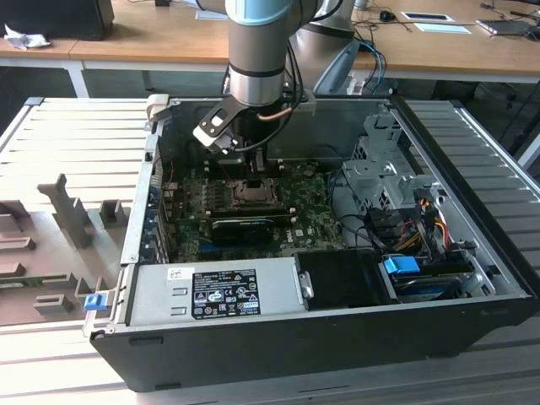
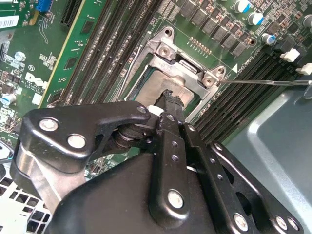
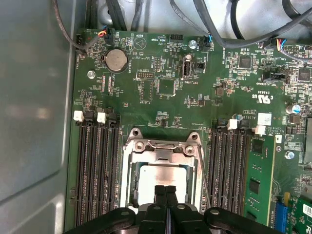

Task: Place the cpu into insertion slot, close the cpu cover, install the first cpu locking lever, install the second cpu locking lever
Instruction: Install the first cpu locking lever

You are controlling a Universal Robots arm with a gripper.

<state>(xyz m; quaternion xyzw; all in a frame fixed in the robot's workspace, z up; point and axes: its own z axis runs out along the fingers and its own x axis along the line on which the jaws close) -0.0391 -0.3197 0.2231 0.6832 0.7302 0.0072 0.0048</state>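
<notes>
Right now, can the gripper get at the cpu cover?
Probably yes: the gripper hangs right over the cover, jaws shut, tips at the cpu in its window, with nothing between.

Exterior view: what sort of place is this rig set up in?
Probably a robotics lab or workshop: an opened computer case lies on a slatted metal table, with wooden desks behind the arm.

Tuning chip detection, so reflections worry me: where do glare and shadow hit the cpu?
First wrist view: bright glare across the cpu face by the end effector. Second wrist view: softer sheen, partly blocked by the end effector. Exterior view: dim under the arm.
</notes>
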